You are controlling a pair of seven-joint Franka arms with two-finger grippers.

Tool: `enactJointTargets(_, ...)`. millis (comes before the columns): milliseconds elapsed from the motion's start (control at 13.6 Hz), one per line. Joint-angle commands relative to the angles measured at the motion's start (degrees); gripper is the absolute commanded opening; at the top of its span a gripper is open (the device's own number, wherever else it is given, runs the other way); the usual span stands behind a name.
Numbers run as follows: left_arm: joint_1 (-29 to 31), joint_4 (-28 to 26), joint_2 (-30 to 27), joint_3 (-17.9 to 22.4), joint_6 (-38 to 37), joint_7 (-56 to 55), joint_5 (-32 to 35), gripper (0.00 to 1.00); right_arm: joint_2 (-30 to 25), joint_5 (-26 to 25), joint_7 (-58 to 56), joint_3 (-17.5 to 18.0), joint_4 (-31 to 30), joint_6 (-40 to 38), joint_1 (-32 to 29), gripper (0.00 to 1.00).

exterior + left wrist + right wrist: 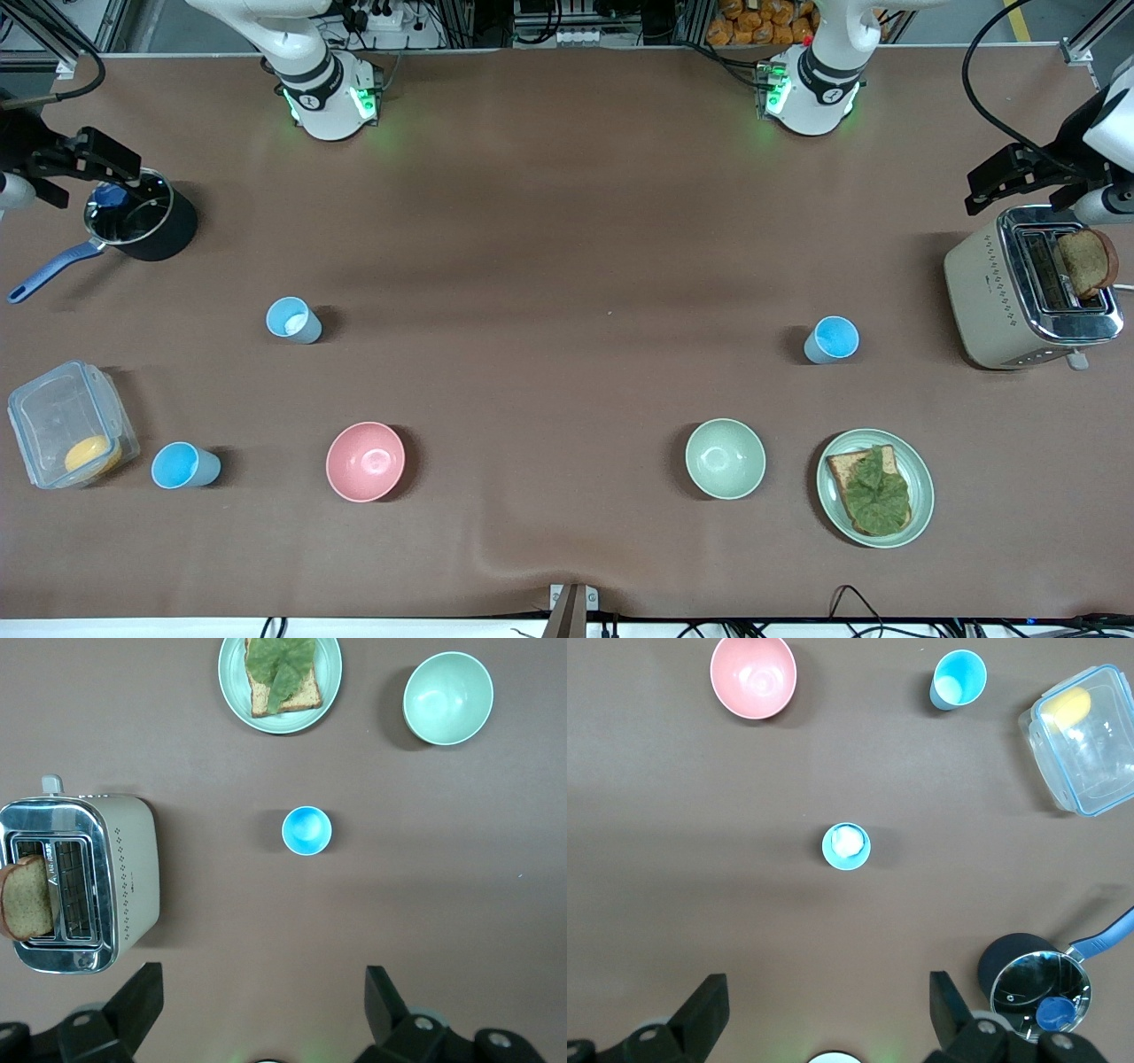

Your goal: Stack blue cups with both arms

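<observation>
Three light-blue cups stand upright and apart on the brown table. A paler cup with a whitish inside [293,320] stands toward the right arm's end; it also shows in the right wrist view [846,846]. A sky-blue cup [184,465] stands nearer the front camera beside the clear box, and shows in the right wrist view [957,680]. A bright sky-blue cup [831,339] stands toward the left arm's end, and shows in the left wrist view [306,830]. My left gripper [1010,175] [261,997] is open and empty, high over the toaster. My right gripper [89,161] [826,1003] is open and empty, high over the pot.
A pink bowl [365,461] and a pale green bowl [725,458] sit near the front. A plate [921,496] holds toast with a lettuce leaf. A toaster [983,292] holds a bread slice. A black pot [164,235] and a clear lidded box [53,416] sit at the right arm's end.
</observation>
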Motion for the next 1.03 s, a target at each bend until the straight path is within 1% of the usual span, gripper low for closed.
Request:
enactJointTargets(0,0.2,-0.2,-0.9,-0.3,-0.3,0.8,1.2,1.00,0.4,-0.5,-0.1,0.4,1.2,-0.8,-0.6,1.00)
enactJointTargets(368,0.3,0.6,0.5,-0.1,-0.3,0.7,1.3,1.00,0.5,-0.5,-0.1,0.5,1.2,-0.8,-0.7,1.00)
enactJointTargets(589,0.4,-0.9,3.9,-0.1,0.5,0.7,1.0,1.00,0.5,-0.5,-0.1,0.5,1.2,-0.8,-0.8,1.00)
enactJointTargets(663,0.7,-2.4,4.7,-0.2,2.9,0.7,0.8,1.00,0.5,-0.5,-0.1,0.5,1.1,-0.8,-0.7,1.00)
enactJointTargets(736,1.7,-5.7,4.8,-0.2,6.6,0.7,0.9,1.00,0.5,-0.5,-0.1,0.4,1.1,-0.8,-0.7,1.00)
enactJointTargets(957,2.1,-17.6,4.7,-0.2,19.7,0.7,0.8,1.00,0.4,-0.5,0.4,0.4,1.1,-0.8,-0.3,1.00)
